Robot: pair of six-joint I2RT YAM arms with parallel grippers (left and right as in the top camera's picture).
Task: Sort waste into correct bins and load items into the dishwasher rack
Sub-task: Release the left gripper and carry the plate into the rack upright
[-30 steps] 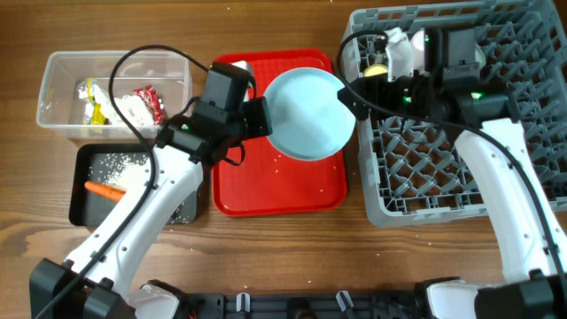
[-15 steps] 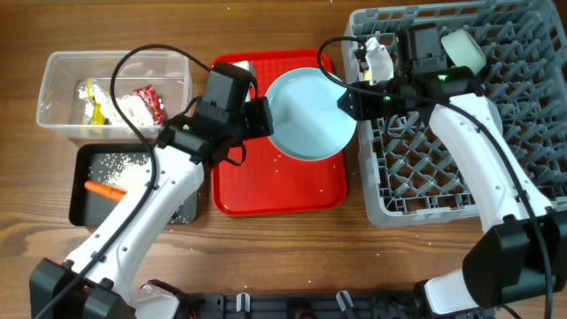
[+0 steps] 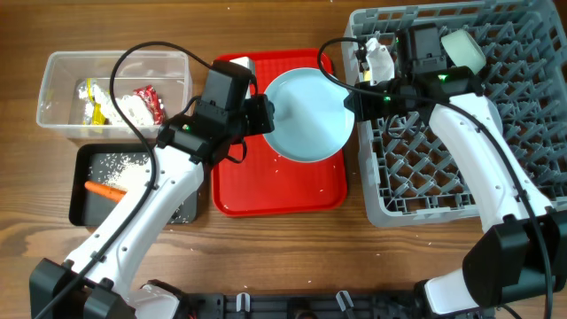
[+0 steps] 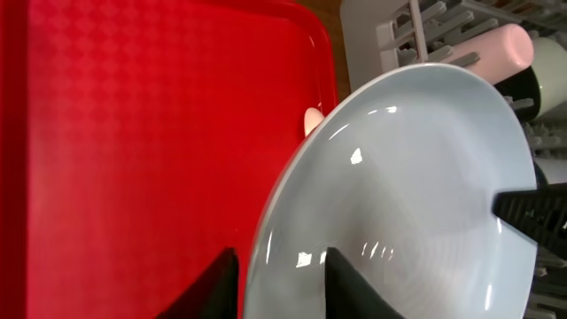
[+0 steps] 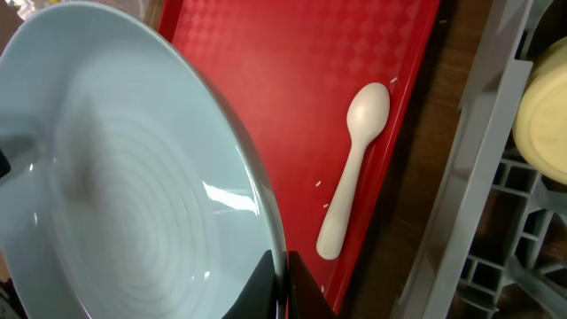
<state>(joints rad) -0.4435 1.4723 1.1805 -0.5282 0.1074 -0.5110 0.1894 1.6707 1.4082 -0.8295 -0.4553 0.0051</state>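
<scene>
Light blue plate (image 3: 308, 115) is tilted up over the red tray (image 3: 275, 190), between both arms. Right gripper (image 5: 282, 266) is pinched tight on the plate rim nearest the dishwasher rack (image 3: 443, 182). Left gripper (image 4: 282, 266) straddles the opposite rim, jaws slightly parted and loose. White spoon (image 5: 353, 168) lies flat on the tray.

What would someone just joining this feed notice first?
The light blue plate stands out, tilted above the red tray at centre. The right gripper is pinched on its rim on the rack side, and the left gripper has its fingers astride the opposite rim. After that comes the big grey dishwasher rack at right, and a white spoon lying on the tray near its rack-side edge.
</scene>
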